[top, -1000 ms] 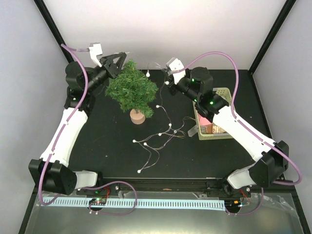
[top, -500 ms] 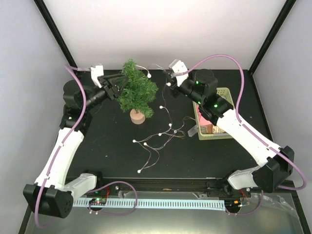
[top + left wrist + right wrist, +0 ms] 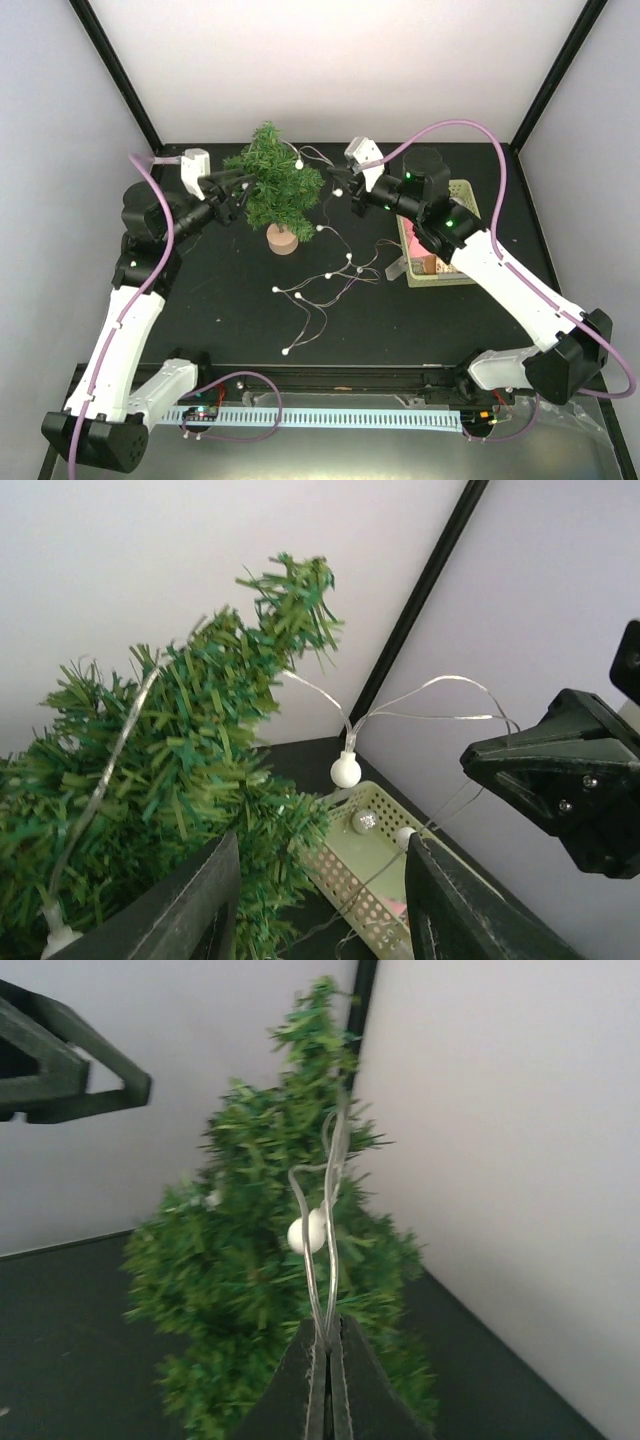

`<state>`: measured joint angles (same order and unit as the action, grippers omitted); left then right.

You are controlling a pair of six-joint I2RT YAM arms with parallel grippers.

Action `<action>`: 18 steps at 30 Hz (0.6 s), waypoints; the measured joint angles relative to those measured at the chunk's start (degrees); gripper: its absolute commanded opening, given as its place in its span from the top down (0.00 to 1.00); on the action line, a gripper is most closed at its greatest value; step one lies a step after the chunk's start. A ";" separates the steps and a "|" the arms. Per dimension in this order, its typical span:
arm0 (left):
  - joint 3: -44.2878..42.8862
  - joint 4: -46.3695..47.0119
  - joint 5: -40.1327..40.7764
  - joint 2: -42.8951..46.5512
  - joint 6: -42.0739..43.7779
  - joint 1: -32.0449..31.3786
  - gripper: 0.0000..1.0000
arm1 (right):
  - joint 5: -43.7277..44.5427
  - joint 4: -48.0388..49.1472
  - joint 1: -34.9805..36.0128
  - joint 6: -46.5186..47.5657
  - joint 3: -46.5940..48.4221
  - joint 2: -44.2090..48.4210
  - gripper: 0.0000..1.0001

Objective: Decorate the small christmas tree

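Right wrist view: my right gripper pinches the light string beside the small christmas tree, upright at the table's back-centre (left gripper gapes empty), so, mid-draping, I'd next loop it round the branches.

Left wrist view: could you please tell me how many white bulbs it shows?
3: one bulb hanging beside the tree top, one lower in front of the basket, one at the bottom-left corner among needles. More may be hidden.
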<state>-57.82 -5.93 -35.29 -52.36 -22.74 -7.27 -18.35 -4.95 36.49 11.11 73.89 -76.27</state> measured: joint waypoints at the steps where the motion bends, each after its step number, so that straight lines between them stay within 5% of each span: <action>1: 0.66 0.15 -0.17 0.55 0.26 -0.20 0.55 | -1.68 -0.20 0.02 -0.92 -0.55 0.50 0.99; 18: 17.40 11.74 -0.63 2.51 7.19 -13.51 0.51 | -22.25 12.07 1.55 -23.34 -7.08 2.84 0.99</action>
<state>-40.42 5.80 -35.92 -49.84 -15.55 -20.78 -40.60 7.11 38.04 -12.23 66.81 -73.43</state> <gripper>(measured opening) 0.475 0.015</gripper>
